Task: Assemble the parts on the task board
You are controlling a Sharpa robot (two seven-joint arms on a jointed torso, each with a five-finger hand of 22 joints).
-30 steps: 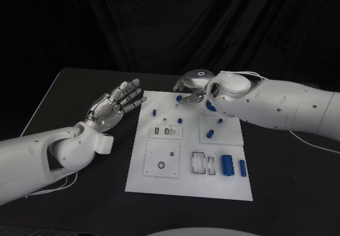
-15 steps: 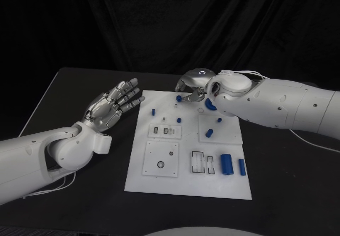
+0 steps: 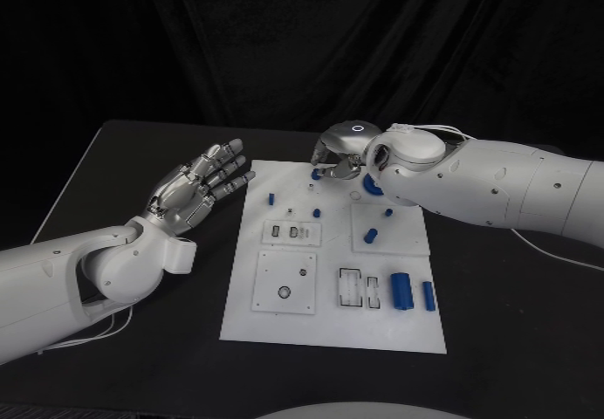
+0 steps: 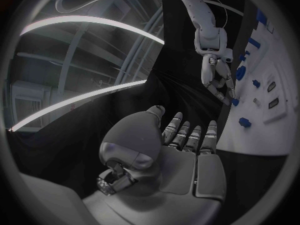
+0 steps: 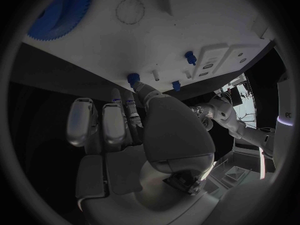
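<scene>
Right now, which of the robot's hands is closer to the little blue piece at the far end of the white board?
The right hand. Its fingertips are right at the blue piece, while the left hand hovers open beside the white board, off its edge.

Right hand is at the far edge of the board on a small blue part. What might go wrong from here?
1. The right hand meets the small blue part only at its fingertips, right at the task board's far edge; a slip might knock it onto the table.
2. Other blue pegs stand close by; the fingers may bump them.
3. The left hand is off the board, so nothing steadies it if pushed.
</scene>
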